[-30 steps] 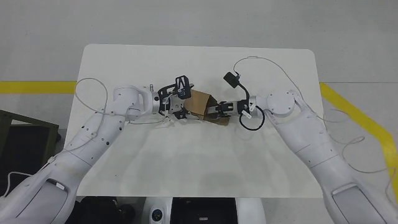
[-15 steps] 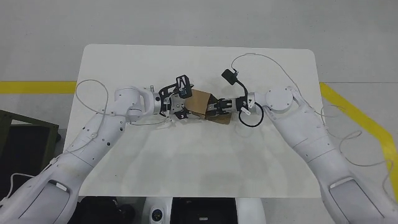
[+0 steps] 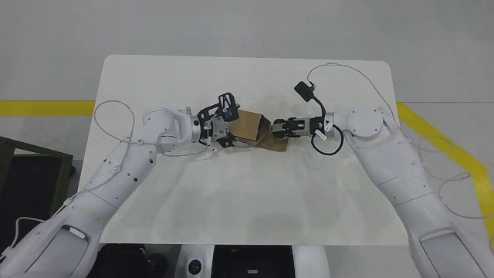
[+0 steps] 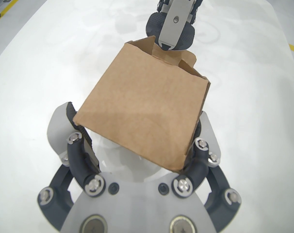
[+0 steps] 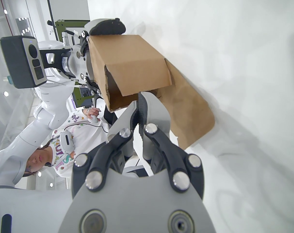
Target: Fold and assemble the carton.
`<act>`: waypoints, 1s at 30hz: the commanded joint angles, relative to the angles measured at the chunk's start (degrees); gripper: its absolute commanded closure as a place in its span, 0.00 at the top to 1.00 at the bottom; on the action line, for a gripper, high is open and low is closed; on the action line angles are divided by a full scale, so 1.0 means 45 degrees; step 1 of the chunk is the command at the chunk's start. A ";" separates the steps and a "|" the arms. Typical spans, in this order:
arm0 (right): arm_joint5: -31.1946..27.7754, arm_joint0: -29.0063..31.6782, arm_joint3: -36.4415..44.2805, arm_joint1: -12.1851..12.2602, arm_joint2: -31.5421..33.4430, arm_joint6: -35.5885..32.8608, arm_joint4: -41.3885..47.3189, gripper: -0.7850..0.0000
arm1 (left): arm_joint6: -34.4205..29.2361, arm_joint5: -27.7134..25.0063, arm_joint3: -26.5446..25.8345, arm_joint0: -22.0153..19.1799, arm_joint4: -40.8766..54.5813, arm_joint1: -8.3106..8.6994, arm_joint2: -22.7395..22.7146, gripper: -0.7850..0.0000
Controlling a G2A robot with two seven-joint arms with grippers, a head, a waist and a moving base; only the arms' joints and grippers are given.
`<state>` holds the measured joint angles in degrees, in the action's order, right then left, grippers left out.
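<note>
Your left gripper (image 4: 136, 122) is open around one end of the brown carton (image 3: 248, 128), near the middle of the white table (image 3: 154, 77). The carton's long axis runs between the arms. Its open, flapped end points at your right gripper (image 5: 139, 99), whose fingers are pressed together at that mouth.

A white table (image 3: 231, 77) stood on a pale grey floor (image 3: 231, 8) in a bright, white room.
The table top was plain with rounded corners and caught soft, even light. A yellow stripe (image 3: 46, 108) ran along the floor to one side of it, and another yellow stripe (image 3: 451, 153) crossed at a slant on the other side. A dark olive crate (image 3: 23, 174) sat on the floor near the table's corner. From the right wrist view the room behind showed white walls, a dark-framed panel (image 5: 64, 5), an olive-green rack (image 5: 64, 24) and small round lamps (image 5: 5, 94).
</note>
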<state>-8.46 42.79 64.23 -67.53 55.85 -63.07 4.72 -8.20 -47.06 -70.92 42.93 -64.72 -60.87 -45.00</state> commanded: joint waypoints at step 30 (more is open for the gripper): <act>-0.1416 -0.1392 -0.2433 -0.1214 -0.2059 0.0403 0.1401 0.00 | -0.0653 0.0072 -0.0102 0.0130 0.0171 -0.0263 -0.0379 1.00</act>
<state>-14.55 36.63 53.63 -72.84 46.73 -61.32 10.76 -11.04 -46.71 -71.38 43.44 -63.98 -62.04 -46.64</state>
